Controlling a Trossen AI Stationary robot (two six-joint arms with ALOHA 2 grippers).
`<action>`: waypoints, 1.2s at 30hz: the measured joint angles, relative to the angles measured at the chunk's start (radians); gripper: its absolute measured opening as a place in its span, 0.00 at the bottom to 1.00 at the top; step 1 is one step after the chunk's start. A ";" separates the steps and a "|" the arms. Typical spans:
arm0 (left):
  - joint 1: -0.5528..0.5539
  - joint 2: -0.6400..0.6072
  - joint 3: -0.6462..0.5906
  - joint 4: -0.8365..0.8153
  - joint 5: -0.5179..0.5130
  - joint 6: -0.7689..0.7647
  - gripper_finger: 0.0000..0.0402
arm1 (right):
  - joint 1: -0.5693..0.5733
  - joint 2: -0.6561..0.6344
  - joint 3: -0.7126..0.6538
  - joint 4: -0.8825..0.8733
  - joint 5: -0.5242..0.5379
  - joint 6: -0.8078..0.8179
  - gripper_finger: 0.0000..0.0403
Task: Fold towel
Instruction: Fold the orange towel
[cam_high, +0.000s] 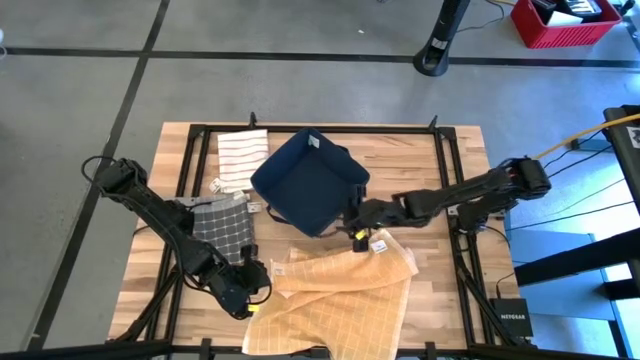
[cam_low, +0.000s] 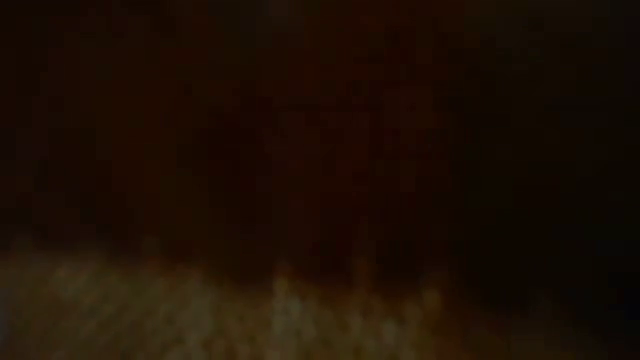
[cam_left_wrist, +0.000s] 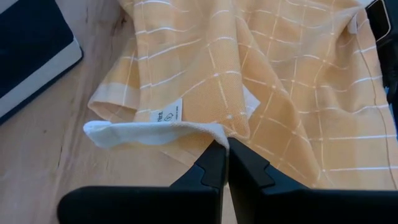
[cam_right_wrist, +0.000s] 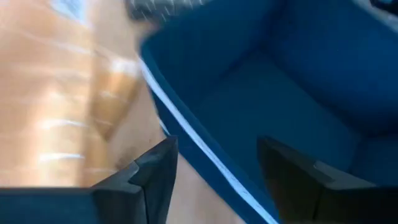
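High view: orange towel lies rumpled on the wooden surface, near front edge, its lower part cut off by the frame. Left end effector sits at towel's left edge, fingers pinched together on the hem by a white label. Right end effector hovers btw. towel's top corner and the navy bin, fingers spread apart, nothing in them. Low view is near black w/ only a dim blur, nothing readable. Striped cloth and checked cloth lie left of bin.
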 joint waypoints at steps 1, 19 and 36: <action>0.000 0.000 0.000 0.000 0.000 0.000 0.02 | -0.012 0.018 0.000 0.003 -0.002 -0.022 0.53; 0.000 0.000 0.000 -0.001 -0.001 -0.001 0.02 | -0.037 0.014 0.000 -0.263 0.272 0.018 0.04; 0.000 0.001 0.000 0.001 -0.001 0.003 0.02 | -0.136 -0.112 -0.004 -0.788 0.225 0.006 0.06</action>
